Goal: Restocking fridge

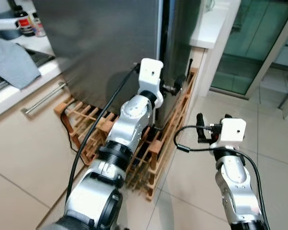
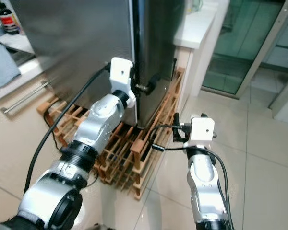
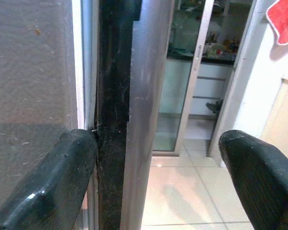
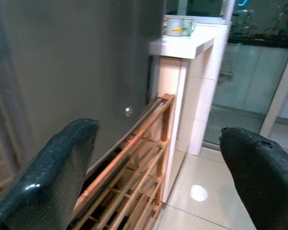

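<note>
with the fridge [image 1: 110, 48] closed, the left gripper [image 3: 156, 167] reaches up spread wide, one finger [image 3: 62, 177] at the dark door seam [image 3: 113, 115], probably to pry it open. right gripper [image 4: 158, 177] hangs open, empty, beside the rack [image 1: 153, 153].
</note>
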